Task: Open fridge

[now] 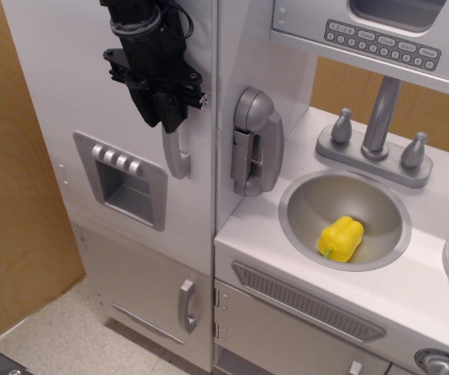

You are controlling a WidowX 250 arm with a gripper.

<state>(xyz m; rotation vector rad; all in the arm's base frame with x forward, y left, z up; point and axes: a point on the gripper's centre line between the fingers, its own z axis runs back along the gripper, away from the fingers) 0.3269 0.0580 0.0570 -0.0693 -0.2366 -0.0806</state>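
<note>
Black gripper on one fridge handle.

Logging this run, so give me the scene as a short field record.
fridge door: tall white-grey toy fridge, shut
handle: curved silver handle, upper part hidden behind black gripper
fingers: close together around handle
dispenser: recessed grey panel, four buttons
sink: round grey basin holding yellow toy pepper

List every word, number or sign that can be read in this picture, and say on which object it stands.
Microwave keypad: small characters on its buttons, too blurred to read.
Dial at the bottom right: faint marks around it, unreadable.
Fridge, its dispenser panel and the toy phone: no text visible.
</note>
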